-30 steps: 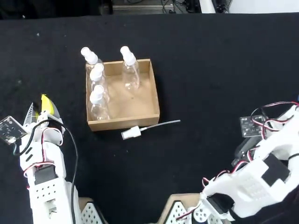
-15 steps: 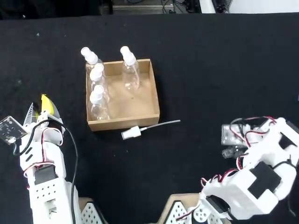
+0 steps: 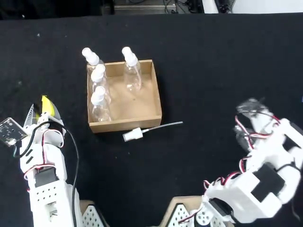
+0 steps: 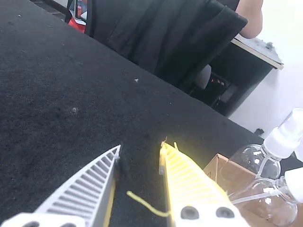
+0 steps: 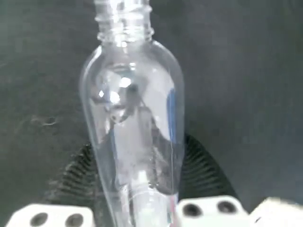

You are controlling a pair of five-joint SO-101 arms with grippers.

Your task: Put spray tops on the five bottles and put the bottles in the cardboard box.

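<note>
The black table (image 3: pixel 213 56) carried everything. At its near edge stood the two white arms, one on each side.

The right gripper (image 5: pixel 139 170) was clamped on a clear uncapped bottle (image 5: pixel 135 118). Its dark fingers (image 5: pixel 75 172) pressed the lower body from both sides, and the threaded neck pointed away from the wrist. In the high view this bottle (image 3: pixel 248 108) was a blurred clear shape at the tip of the right arm, well apart from the box, on the right side of the table.

The left gripper (image 4: pixel 139 149) had its jaws a little apart, one finger grey and one yellow, with nothing between them but a thin yellow strand. In the high view it (image 3: pixel 40 108) sat to the left of the box, near it but not touching.

The cardboard box (image 3: pixel 156 94) lay open near the middle of the table. It held four clear bottles, each with a white spray top. Three stood in a row along its left wall (image 3: pixel 100 106), the farthest at the far left corner. The fourth (image 3: pixel 132 75) stood against the far wall, apart from the row.

A loose spray top (image 3: pixel 133 135) lay on the table just in front of the box's near wall, its thin tube pointing right.
</note>
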